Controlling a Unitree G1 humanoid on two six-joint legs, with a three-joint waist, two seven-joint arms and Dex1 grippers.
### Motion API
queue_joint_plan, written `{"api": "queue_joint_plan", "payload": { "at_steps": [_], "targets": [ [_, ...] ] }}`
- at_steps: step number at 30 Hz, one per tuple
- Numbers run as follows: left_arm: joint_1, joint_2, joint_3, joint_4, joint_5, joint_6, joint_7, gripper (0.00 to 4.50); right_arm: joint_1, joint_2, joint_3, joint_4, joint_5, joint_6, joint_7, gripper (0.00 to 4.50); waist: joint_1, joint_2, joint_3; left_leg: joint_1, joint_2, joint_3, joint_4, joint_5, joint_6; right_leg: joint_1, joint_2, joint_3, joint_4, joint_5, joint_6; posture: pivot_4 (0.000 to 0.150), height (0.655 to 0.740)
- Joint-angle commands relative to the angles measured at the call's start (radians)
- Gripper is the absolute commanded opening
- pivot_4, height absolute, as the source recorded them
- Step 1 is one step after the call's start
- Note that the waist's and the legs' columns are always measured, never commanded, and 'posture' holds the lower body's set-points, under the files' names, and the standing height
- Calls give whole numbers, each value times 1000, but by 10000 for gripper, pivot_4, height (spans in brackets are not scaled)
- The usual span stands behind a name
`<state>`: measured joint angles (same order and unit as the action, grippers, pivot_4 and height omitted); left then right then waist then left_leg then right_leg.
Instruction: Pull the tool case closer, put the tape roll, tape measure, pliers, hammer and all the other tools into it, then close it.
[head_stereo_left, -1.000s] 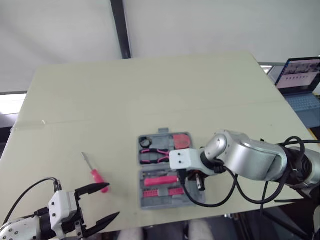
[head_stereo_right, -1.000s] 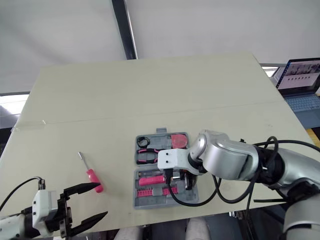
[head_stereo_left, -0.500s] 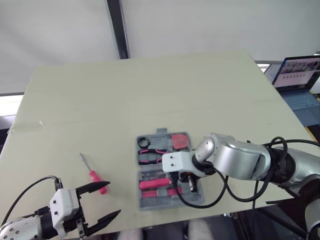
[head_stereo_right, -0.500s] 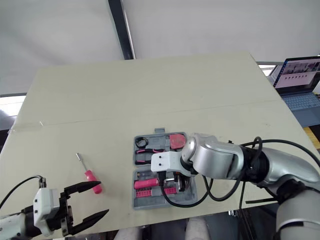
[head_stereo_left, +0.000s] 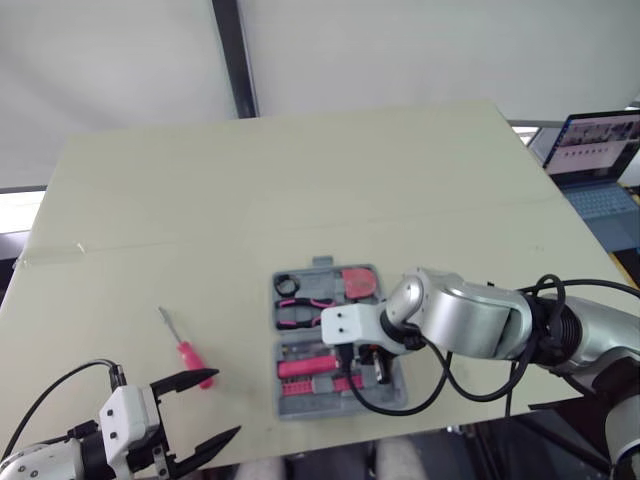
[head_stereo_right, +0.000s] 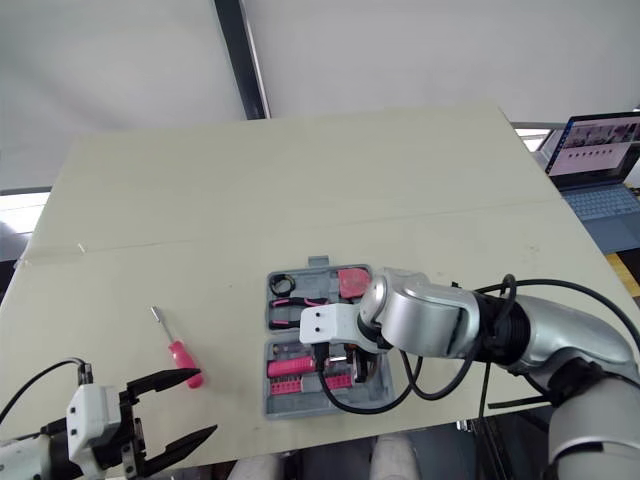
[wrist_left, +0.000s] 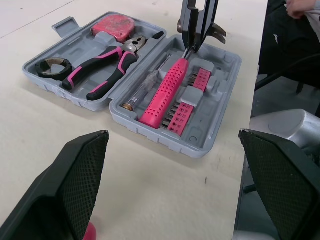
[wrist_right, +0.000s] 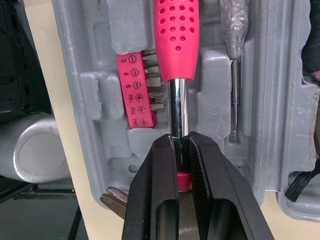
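Pale bench (head_stereo_left: 300, 180) in front of a white backdrop with a dark post (head_stereo_left: 232, 55); a laptop (head_stereo_left: 600, 160) sits off to the right, past the bench edge. Tool case (wrist_left: 210, 135) lies open and flat close to the bench's front edge, a bit right of centre. Far half of the case holds the tape roll (wrist_left: 45, 66) at its left end, the pliers (wrist_left: 125, 52) beside that and the tape measure (wrist_left: 112, 25) at the right end, all seated in their recesses. Near half has the hammer (wrist_right: 176, 35) lying lengthwise, pink handle down in the tray between a pink bit holder (wrist_right: 135, 90) on one side and a clear-handled tester screwdriver (wrist_right: 233, 90) on the other. Right gripper (wrist_right: 179, 140) is over the near half, fingers closed tight on the hammer's steel shaft just below the head; the head sits at the case's right end, and whether it is fully seated cannot be told. Left gripper (head_stereo_left: 225, 402) hangs over the front-left of the bench, fingers spread wide with nothing between them. One pink-handled screwdriver (head_stereo_left: 185, 346) lies loose on the bench, well left of the case and just beyond the left gripper's upper fingertip, not touching it.
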<state>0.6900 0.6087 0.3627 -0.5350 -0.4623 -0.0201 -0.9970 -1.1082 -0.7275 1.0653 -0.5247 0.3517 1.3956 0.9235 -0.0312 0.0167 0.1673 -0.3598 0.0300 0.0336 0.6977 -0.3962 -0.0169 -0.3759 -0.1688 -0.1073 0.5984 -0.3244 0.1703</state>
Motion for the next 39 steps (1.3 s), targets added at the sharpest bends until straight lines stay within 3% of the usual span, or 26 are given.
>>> {"api": "queue_joint_plan", "payload": {
  "at_steps": [1, 6, 10, 14, 17, 21, 25, 39],
  "targets": [
    [13, -1, -3, -20, 1, -2, 6, 45000, -12, 5, 1, -20, -1, -11, 0, 4679, 0, 0, 0, 0, 0, 0, 0, 0, 0, 0, 0, 0, 0, 0, 0, 1500, 7400],
    [7, 1, -8, -32, 0, 11, 13, 45000, -9, 7, -31, -33, 30, 28, 5, 27963, 1, 0, 0, 0, 0, 0, 0, 0, 0, 0, 0, 0, 0, 0, 0, 1500, 7400],
    [3, 3, -12, -37, -1, 15, 19, 45000, -2, -11, -107, -61, 73, 60, 8, 27963, 1, 0, 0, 0, 0, 0, 0, 0, 0, 0, 0, 0, 0, 0, 0, 1500, 7400],
    [-5, -3, -15, -39, -1, 13, 30, 45000, 125, -9, -305, -60, 113, 38, -27, 27963, 4, -2, -1, 0, 0, 0, 0, 0, 0, 0, 0, 0, 0, 0, 0, 1500, 7400],
    [-11, -6, -23, -36, 2, 10, 35, 45000, 299, -3, -463, -50, 134, -87, -40, 20104, 6, -5, -3, 0, 0, 0, 0, 0, 0, 0, 0, 0, 0, 0, 0, 1500, 7400],
    [-21, -5, -35, -30, 4, 6, 36, 45000, 571, 46, -670, -40, 136, -437, -37, 338, 7, -6, -4, 0, 0, 1, -1, 0, 0, 1, 0, 0, -1, 0, 0, 1500, 7400],
    [-36, -2, -46, -19, 8, 3, 34, 45000, 691, 25, -705, 9, 113, -600, 35, 338, 6, -7, -4, 1, 0, 2, 0, 0, 0, 1, 0, 0, -1, 0, 0, 1500, 7400],
    [-52, 1, -65, -21, 17, 9, 43, 45000, 725, 30, -598, 214, -43, -802, 129, 338, 6, -7, -4, 2, 0, 2, 0, 0, 0, 2, 0, 0, -1, 0, 0, 1500, 7400]
  ]
}}
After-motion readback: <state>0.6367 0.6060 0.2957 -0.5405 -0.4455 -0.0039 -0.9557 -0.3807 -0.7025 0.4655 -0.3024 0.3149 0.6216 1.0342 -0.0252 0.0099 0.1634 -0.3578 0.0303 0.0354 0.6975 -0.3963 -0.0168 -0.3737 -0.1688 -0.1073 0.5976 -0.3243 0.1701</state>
